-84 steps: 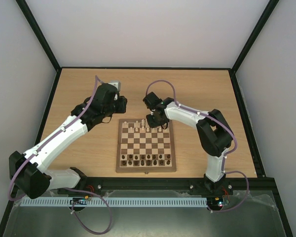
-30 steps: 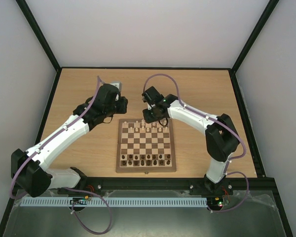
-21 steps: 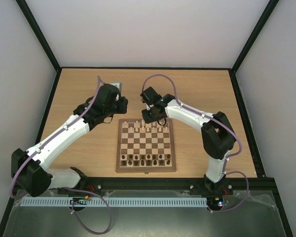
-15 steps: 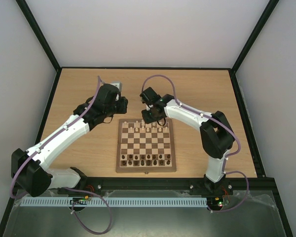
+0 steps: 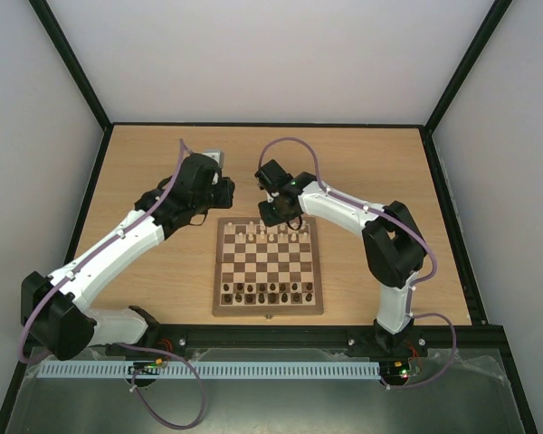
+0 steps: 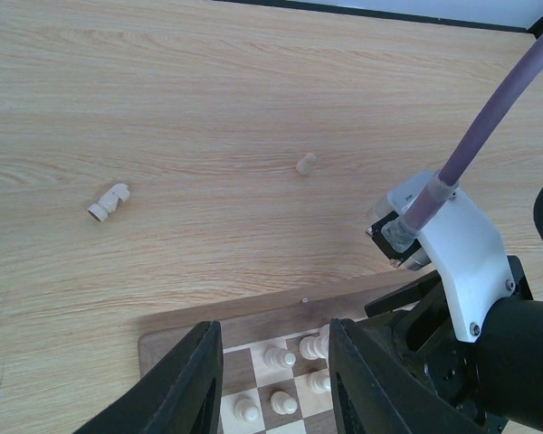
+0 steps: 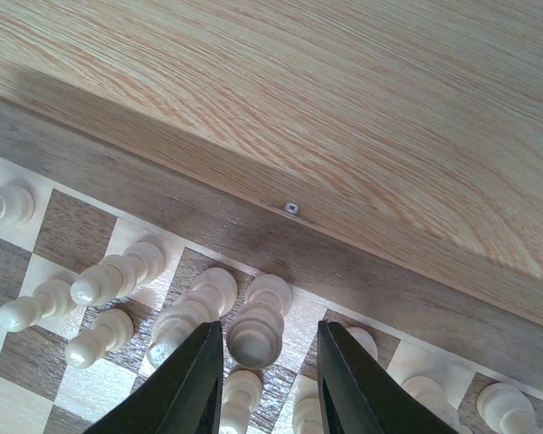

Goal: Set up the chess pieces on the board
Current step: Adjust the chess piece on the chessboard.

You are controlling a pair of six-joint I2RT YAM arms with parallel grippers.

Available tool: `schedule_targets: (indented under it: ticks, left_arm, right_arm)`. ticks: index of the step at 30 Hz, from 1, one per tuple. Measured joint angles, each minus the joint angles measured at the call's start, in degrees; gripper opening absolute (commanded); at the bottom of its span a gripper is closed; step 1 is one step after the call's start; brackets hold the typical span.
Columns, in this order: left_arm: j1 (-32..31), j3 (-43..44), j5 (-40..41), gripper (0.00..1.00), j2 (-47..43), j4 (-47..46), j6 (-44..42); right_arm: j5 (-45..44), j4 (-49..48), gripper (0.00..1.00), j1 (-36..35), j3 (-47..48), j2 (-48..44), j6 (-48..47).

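Observation:
The board [image 5: 268,312] lies in the middle of the table, with dark brown pieces [image 5: 267,291] in its near rows and cream pieces [image 5: 270,235] in its far rows. My right gripper [image 5: 270,217] hangs over the far edge. In the right wrist view it is open [image 7: 268,339] around a tall cream piece [image 7: 258,327] that stands in the back row; the left finger is close to it and the right finger is apart. My left gripper [image 5: 222,201] is open and empty [image 6: 276,330] above the board's far left corner.
Off the board, beyond its far edge, a cream knight [image 6: 109,201] lies on its side and a cream pawn [image 6: 305,164] stands on the tabletop. The right arm's wrist [image 6: 452,262] is close to the left gripper. Black frame rails [image 5: 271,124] edge the table.
My right gripper has moved a little to the left along the board's far edge. The left arm has barely moved.

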State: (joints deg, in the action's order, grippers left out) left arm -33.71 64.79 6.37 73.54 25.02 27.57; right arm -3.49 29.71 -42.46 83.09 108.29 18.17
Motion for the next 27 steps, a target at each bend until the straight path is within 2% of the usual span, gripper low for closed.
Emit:
schedule_targets:
  ticks: [11,27]
  left_arm:
    - [0.0,0.0,0.0,0.35,0.6,0.0,0.0]
    - [0.0,0.0,0.0,0.35,0.6,0.0,0.0]
  right_arm:
    - [-0.6,0.0,0.19,0.0,0.0,0.4,-0.1]
    - [-0.9,0.0,0.13,0.0,0.0,0.5,-0.2]
